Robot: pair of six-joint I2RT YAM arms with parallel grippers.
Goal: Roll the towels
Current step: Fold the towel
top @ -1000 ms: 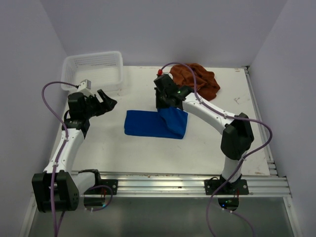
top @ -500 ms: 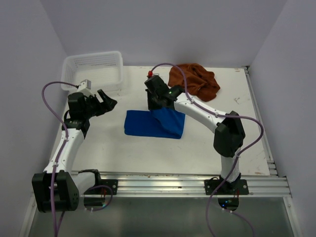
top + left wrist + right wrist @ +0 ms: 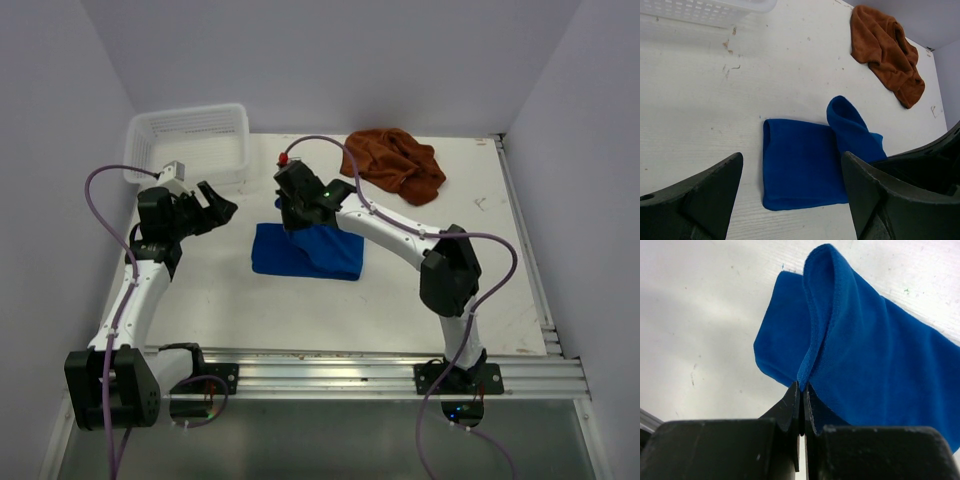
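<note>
Blue towel (image 3: pixel 300 255) — soft, limp — best pinched at its edge: right gripper (image 3: pixel 801 390) clamps there, left gripper (image 3: pixel 215 210) gapes empty.

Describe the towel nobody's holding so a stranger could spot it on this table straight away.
Look at the white table and go to its far edge, right of the middle. The brown towel lies there in a crumpled heap. Unlike the blue towel, lying mid-table with one end pinched by the right gripper, it is rust-coloured, bunched up and untouched.
</note>
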